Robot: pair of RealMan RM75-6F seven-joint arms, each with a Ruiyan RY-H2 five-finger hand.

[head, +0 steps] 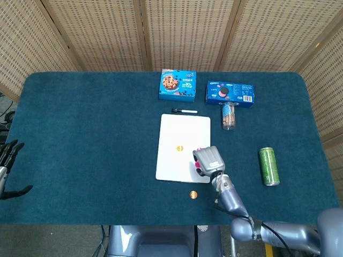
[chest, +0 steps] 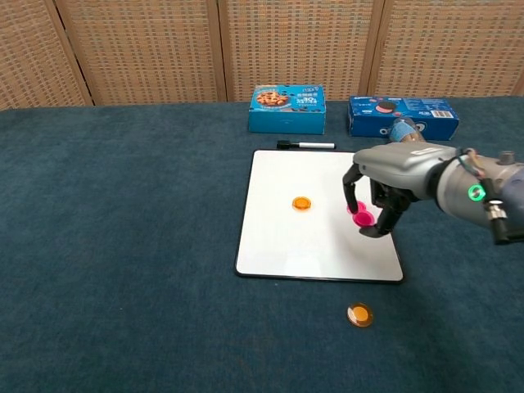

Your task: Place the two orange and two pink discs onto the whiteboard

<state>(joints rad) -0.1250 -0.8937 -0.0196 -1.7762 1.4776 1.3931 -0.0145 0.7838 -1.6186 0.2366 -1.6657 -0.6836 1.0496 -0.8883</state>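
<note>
The right hand [chest: 378, 195] is hovering over the right half of the whiteboard [chest: 278, 237], pinching a pink disc [chest: 365, 219] between thumb and fingers. In the head view most of that disc is showing at the left of the hand's grey back. A second pink disc [chest: 354, 208] is peeking out just behind the held one in the chest view; the hand is partly hiding it, and I cannot tell whether the two are touching. One orange disc [chest: 302, 202] is lying near the middle of the whiteboard, and the other orange disc [chest: 359, 314] is sitting on the table [head: 80, 139], just off the whiteboard's near edge toward its right corner.

The left hand [head: 8, 168] is being cut off by the left edge of the head view, fingers apart and holding nothing.

Along the whiteboard's far edge a marker [chest: 304, 145] is lying. Toward the table's far edge a blue cookie box [chest: 287, 108] is showing chocolate-chip cookies, its lettering too small to read, and a blue sandwich-cookie box [chest: 397, 115] is bearing a print I cannot make out. A clear jar [head: 229, 115] is lying on its side, mostly hidden behind the right hand in the chest view. A green can [head: 269, 166] is lying near the table's right edge.
</note>
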